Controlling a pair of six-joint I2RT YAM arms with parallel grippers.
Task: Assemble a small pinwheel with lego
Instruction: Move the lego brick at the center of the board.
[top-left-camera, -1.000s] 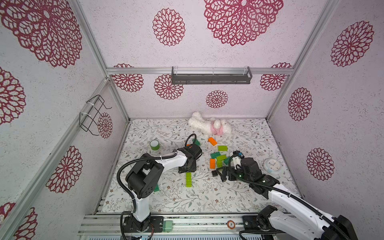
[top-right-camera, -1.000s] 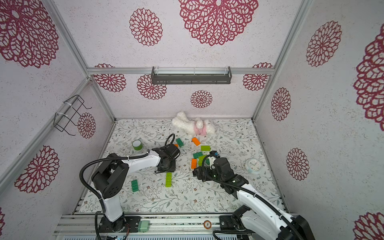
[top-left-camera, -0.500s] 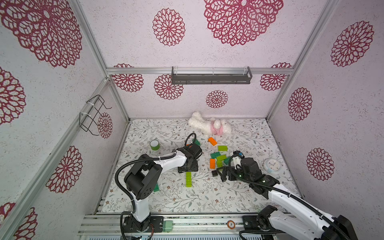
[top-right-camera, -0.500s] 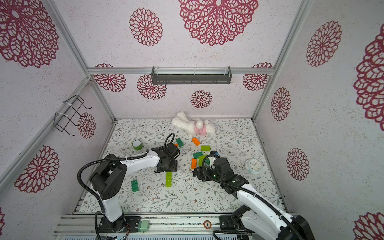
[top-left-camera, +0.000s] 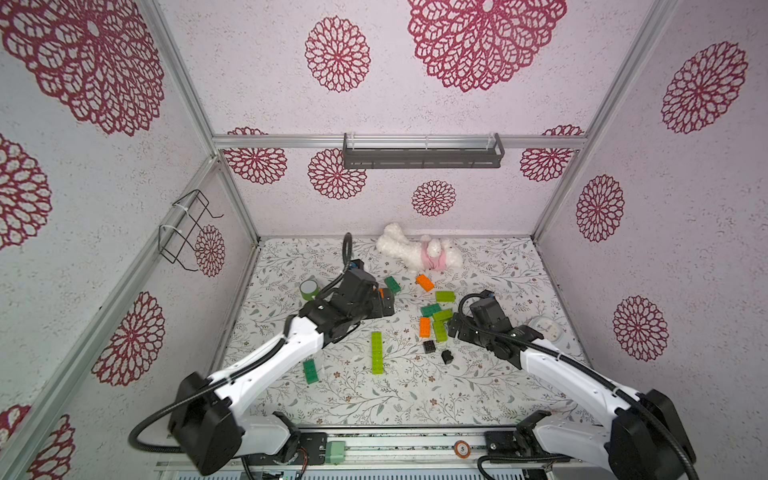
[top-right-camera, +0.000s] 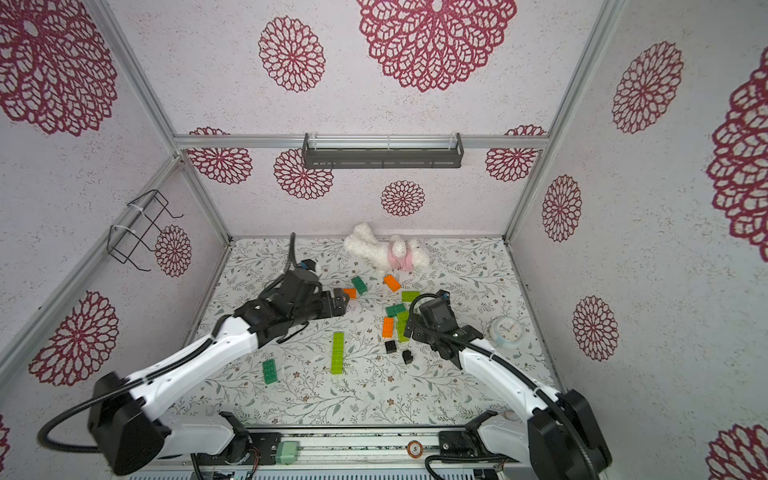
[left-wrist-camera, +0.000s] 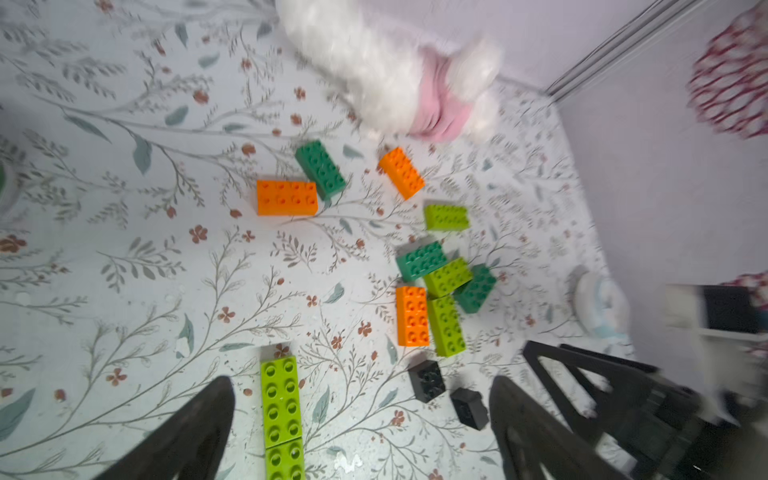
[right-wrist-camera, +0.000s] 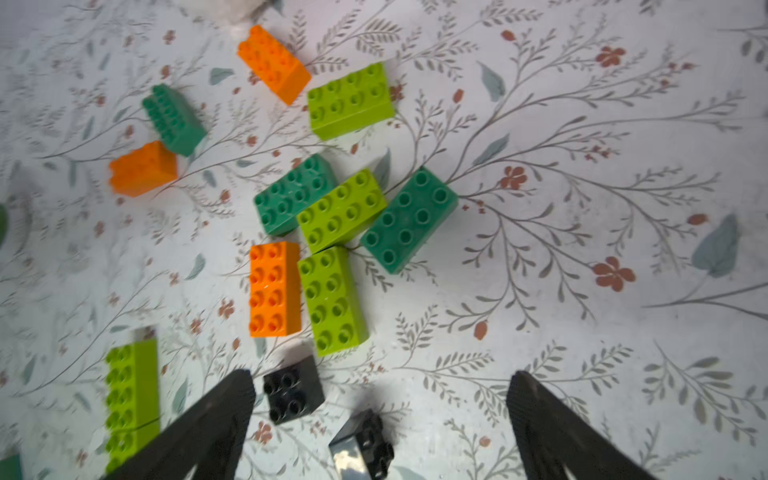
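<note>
Left gripper (left-wrist-camera: 359, 380): jaws wide, empty, near the long lime-green studded plastic strip (left-wrist-camera: 280, 399) | Right gripper (right-wrist-camera: 382, 374): jaws wide, empty, above the table by the stud-up dark green plastic brick (right-wrist-camera: 293, 388), at the cluster's right end | Step, judged: descend squarely, clamp its flat sides, avoid the lime-green brick beside it.
</note>
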